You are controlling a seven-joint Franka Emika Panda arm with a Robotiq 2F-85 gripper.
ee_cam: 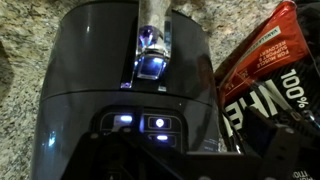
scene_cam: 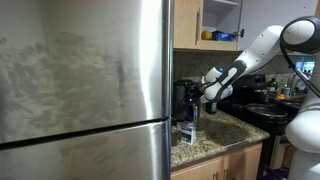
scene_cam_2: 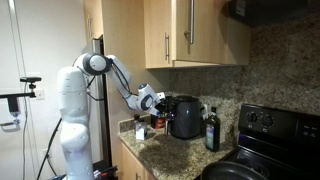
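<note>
Fridge door (scene_cam: 80,80) filled the left of an exterior view. Right of it, on the granite bench (scene_cam: 215,135), a small carton (scene_cam: 187,130) stood toward the front edge. Behind the carton the black air fryer (scene_cam: 182,98) sat back by the wall under the cabinets (scene_cam: 188,22), probably parked there to leave the front of the bench free. The gripper (scene_cam: 207,92) hung just beside the machine's upper part, with the arm reaching in from the stove (scene_cam: 262,112) side.

From the opposite side, a dark bottle (scene_cam_2: 211,130) stood right of the machine, apart from it.

Wrist view, looking down: bench at left, then the machine's front with its lit buttons (ee_cam: 157,124) near the lower middle. The camera's place in front of the panel, tilted down at it, suggested the gripper was held before the controls. A red-and-black bag (ee_cam: 265,75) lay close against the machine's right side. The fingers were lost in dark shapes at the bottom edge, so I could not tell wide from narrow, nor whether they touched.
</note>
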